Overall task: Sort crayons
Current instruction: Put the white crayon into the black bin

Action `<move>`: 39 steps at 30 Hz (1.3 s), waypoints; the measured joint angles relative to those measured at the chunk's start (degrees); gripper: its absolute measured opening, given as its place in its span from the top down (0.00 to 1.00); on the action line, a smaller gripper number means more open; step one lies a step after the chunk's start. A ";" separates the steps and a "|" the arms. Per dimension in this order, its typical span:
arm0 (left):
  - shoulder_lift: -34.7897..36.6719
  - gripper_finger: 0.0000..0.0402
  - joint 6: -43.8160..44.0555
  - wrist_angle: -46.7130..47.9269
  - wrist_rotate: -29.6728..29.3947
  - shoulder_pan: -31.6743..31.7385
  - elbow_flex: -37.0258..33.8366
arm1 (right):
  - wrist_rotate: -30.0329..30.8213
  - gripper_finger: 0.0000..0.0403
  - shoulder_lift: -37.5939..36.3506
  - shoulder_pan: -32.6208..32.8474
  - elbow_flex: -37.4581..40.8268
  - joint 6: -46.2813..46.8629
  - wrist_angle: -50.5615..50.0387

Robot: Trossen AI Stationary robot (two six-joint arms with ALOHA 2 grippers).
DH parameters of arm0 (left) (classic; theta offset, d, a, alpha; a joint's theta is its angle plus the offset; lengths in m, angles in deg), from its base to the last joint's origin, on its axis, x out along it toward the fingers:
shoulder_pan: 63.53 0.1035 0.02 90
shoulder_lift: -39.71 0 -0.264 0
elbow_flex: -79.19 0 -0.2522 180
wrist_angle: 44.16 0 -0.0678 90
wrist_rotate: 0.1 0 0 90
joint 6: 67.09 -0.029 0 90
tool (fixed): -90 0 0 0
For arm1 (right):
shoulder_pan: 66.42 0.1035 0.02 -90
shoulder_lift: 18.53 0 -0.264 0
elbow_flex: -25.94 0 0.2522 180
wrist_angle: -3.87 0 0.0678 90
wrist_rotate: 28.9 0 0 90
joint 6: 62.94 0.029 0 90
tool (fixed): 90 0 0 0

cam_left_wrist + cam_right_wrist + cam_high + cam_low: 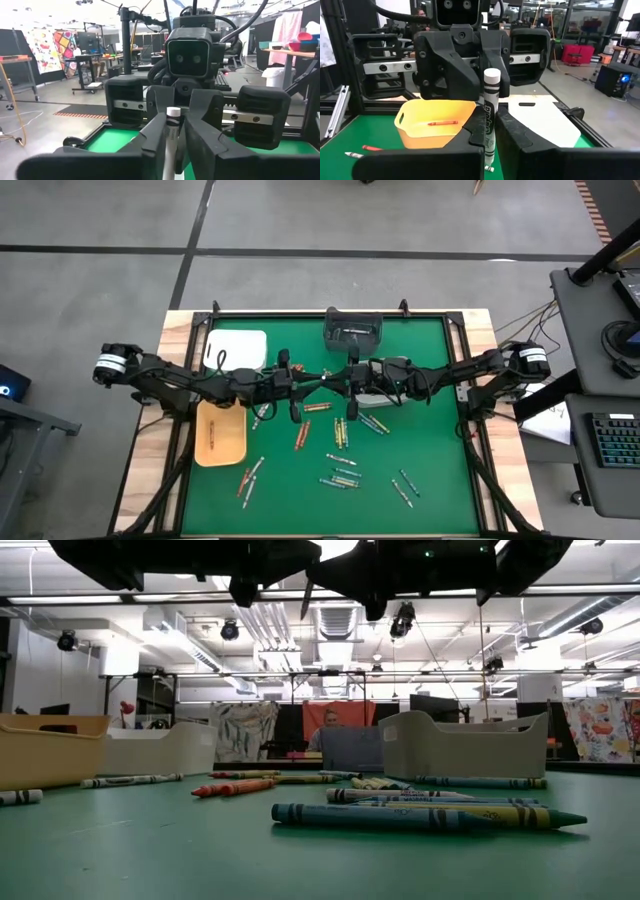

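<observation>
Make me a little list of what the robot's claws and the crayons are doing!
right claw: shut on the white crayon, up above the table
left claw: facing the right claw, at the same crayon
yellow tray: one red crayon inside
green table: loose crayons lying about

I read the counter (430,420) surface as matt green, felt-like, bordered by bare pale wood planks (150,450). The crayons (420,817) carry paper wrappers with a slight sheen; the white crayon (490,120) shows a smooth printed paper sleeve. The orange tray (435,120) looks like smooth moulded plastic, semi-gloss. I see the left claw (175,145) and right claw (487,145) as matt black plastic with bright metal rails (390,66).
</observation>
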 joint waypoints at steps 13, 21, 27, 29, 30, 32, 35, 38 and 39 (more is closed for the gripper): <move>7.31 0.72 -6.15 8.43 -12.09 0.02 0.02 | 17.48 0.97 -5.54 -10.03 -9.08 -2.40 -37.42; 15.74 0.71 -12.42 16.98 -20.90 2.34 0.07 | 5.36 0.97 3.48 -29.34 -24.37 -3.34 -63.98; 18.18 0.72 -12.67 25.63 -20.53 8.31 0.02 | 0.09 0.97 12.10 -35.04 -33.50 -11.09 -76.16; 18.10 0.73 -12.77 26.35 -18.83 10.64 -0.10 | 0.13 0.97 14.71 -35.65 -36.89 -13.63 -81.57; 18.00 0.73 -12.79 26.41 -17.52 11.62 -0.19 | 0.06 0.97 16.00 -35.82 -38.57 -14.51 -83.92; 17.56 0.73 -12.73 26.61 -14.79 13.40 -0.28 | -0.08 0.97 18.07 -35.81 -41.21 -14.56 -86.42; 16.82 0.73 -13.11 26.81 -13.07 15.12 -0.31 | -0.08 0.97 20.11 -35.76 -43.83 -14.94 -87.43; 16.42 0.73 -13.49 28.04 -13.07 16.35 -0.31 | -0.10 0.97 21.47 -35.76 -45.19 -16.71 -87.22; 16.37 0.73 -13.51 28.71 -13.06 16.73 -0.31 | -0.10 0.97 21.86 -35.76 -45.44 -17.12 -87.10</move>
